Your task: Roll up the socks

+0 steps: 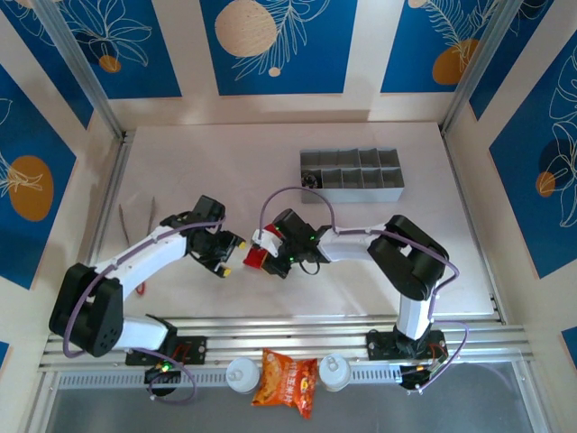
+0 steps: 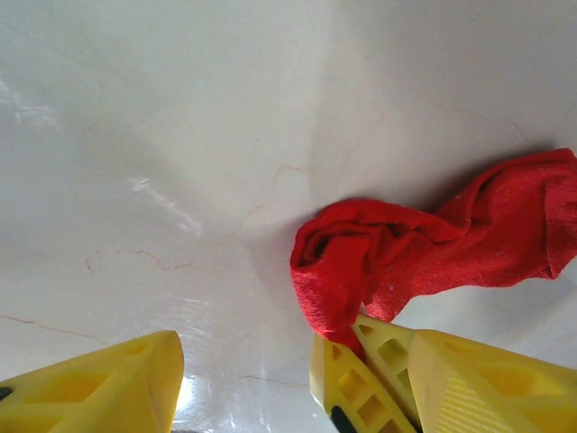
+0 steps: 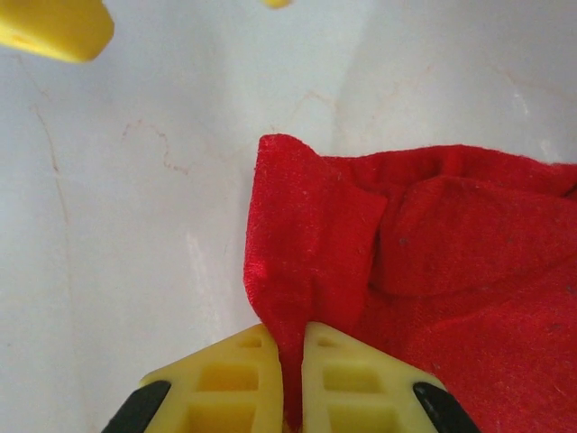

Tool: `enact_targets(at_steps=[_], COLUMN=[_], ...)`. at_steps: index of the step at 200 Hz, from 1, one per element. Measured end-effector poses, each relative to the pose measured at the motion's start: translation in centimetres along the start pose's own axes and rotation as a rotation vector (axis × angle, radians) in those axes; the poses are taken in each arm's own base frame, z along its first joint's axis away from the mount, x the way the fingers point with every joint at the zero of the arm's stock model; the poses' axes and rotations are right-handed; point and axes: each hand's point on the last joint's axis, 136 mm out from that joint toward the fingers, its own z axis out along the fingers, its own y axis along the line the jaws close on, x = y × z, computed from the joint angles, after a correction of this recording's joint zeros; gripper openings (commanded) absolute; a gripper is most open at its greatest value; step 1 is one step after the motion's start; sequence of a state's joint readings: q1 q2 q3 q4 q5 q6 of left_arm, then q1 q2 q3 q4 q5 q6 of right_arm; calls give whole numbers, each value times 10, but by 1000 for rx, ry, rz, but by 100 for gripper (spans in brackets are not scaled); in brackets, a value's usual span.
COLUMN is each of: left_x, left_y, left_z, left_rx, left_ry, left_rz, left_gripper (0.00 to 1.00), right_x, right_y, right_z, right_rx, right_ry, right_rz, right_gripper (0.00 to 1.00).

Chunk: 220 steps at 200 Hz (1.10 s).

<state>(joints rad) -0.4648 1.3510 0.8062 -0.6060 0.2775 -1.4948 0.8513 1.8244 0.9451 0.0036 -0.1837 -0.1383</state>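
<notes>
Top external: left gripper (image 1: 231, 256) and right gripper (image 1: 273, 255) sit tip to tip mid-table, red sock (image 1: 256, 260) bunched betw. them. Grey divided tray (image 1: 352, 176) lies farther back, orange snack bag (image 1: 287, 379) at near rail. Right wrist gives grip detail: right gripper clenched on a sock fold. Left wrist: left gripper released, jaws spread, nothing betw. them; sock crumpled on white tabletop (image 2: 180, 135).
</notes>
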Motion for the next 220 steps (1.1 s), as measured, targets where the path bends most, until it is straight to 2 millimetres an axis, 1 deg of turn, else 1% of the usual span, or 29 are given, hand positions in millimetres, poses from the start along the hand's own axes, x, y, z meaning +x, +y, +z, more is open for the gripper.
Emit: enact_targets(at_steps=[15, 31, 52, 88, 116, 143, 171, 188, 210, 220], left_x=[5, 10, 15, 21, 28, 34, 35, 35, 36, 37], left_y=[-4, -13, -21, -20, -16, -13, -9, -8, -11, -10], left_z=[1, 4, 16, 41, 56, 66, 68, 69, 69, 68], left_rx=[12, 43, 66, 35, 5, -28, -52, -81, -103, -118], left_ry=[7, 15, 29, 52, 74, 83, 82, 83, 83, 82], left_rz=[18, 36, 47, 49, 57, 75, 74, 66, 75, 69], left_gripper=[66, 65, 62, 57, 52, 43, 34, 24, 7, 2], right_x=[2, 4, 7, 9, 12, 13, 13, 13, 15, 15], right_y=[0, 1, 0, 0, 3, 3, 2, 3, 4, 4], right_z=[-3, -5, -9, -11, -10, -10, -10, -10, -11, -12], right_rx=[-39, -76, -117, -157, -172, -177, -180, -181, -182, -182], right_ry=[-8, -16, -29, -41, -50, -64, -70, -70, -72, -71], right_rz=[57, 108, 178, 226, 235, 238, 237, 236, 228, 223], right_gripper=[0, 0, 0, 0, 0, 0, 0, 0, 0, 0])
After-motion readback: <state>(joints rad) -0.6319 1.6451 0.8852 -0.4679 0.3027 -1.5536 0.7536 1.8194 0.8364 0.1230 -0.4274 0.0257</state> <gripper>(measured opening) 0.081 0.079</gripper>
